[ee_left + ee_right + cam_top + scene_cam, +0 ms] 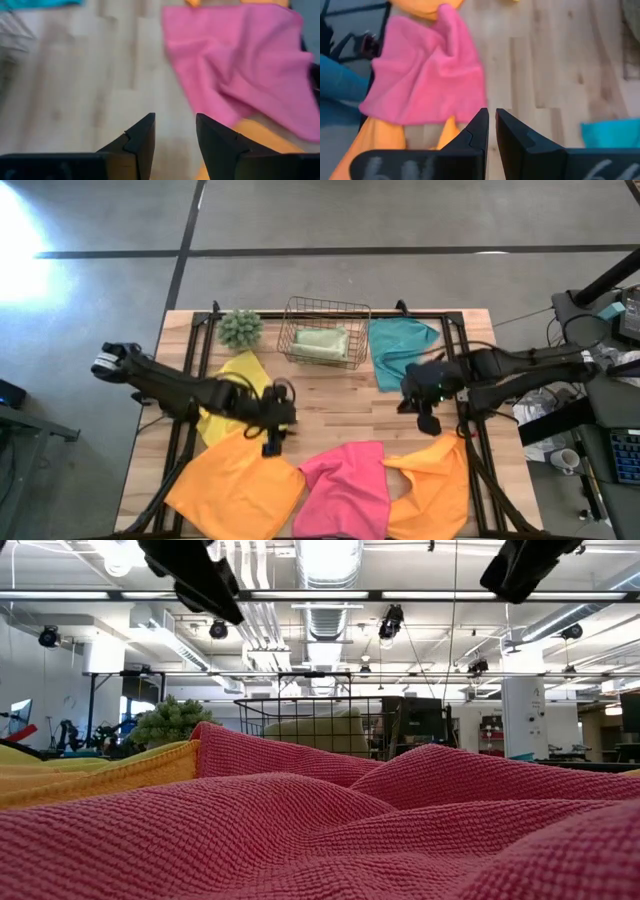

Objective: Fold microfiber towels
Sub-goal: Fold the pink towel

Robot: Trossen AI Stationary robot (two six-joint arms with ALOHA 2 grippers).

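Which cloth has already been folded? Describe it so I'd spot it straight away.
Look at the far edge of the wooden table, where a wire basket stands between a fuzzy green plant ball and a teal cloth. Inside lies the sage green cloth, the only one folded into a neat rectangle; the others lie loose.

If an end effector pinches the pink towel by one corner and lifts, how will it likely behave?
The pink towel lies rumpled, with soft folds, so it would probably hang limp and drape rather than hold shape. It looks thin, so probably light. Its edge overlaps the orange towel beside it, so dragging might tug that one along.
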